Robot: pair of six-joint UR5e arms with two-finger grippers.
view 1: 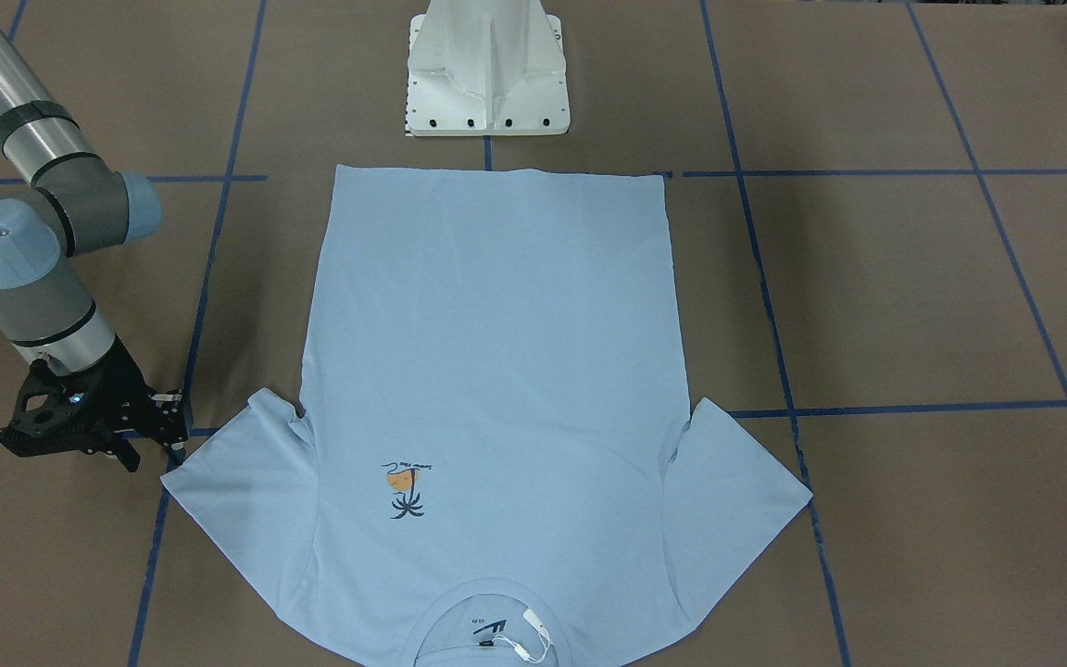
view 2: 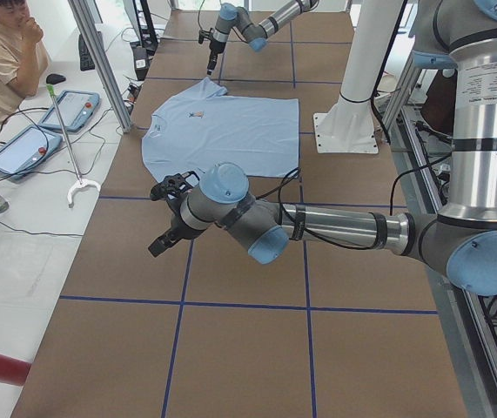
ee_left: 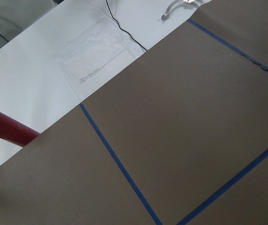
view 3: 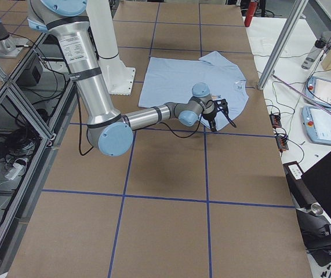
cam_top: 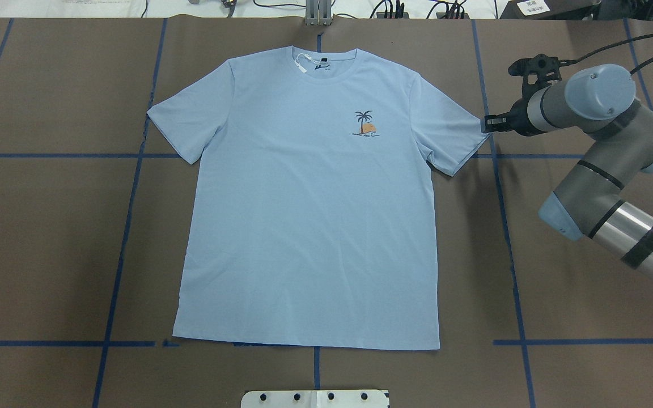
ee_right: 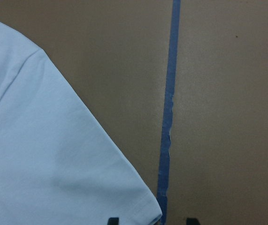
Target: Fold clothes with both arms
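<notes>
Light blue T-shirt [cam_top: 309, 215] is laid flat, print up, on the brown-paper table [cam_top: 49, 238]. Hem is nearest the white pedestal [cam_top: 315, 398], collar tag [cam_top: 302, 61] at the far edge. Nothing is folded yet.

Right gripper [cam_top: 488, 123] is set low at the tip of the right-side sleeve [cam_top: 445, 130]. Jaws are apart; in the wrist view the cuff corner is seen between the fingertips [ee_right: 111, 221], not pinched.

Judgement: both cloth layers should be taken a little deeper in before closing, since a corner-only grip may slip.

Left gripper [view 2: 163, 242] is held well off the shirt; its jaw state cannot be told. The other sleeve is to be reached across bare paper and blue tape lines [ee_right: 169, 117].

Red tube [ee_left: 7, 129] and a seated person [view 2: 0, 52] are located beyond the table edge.
</notes>
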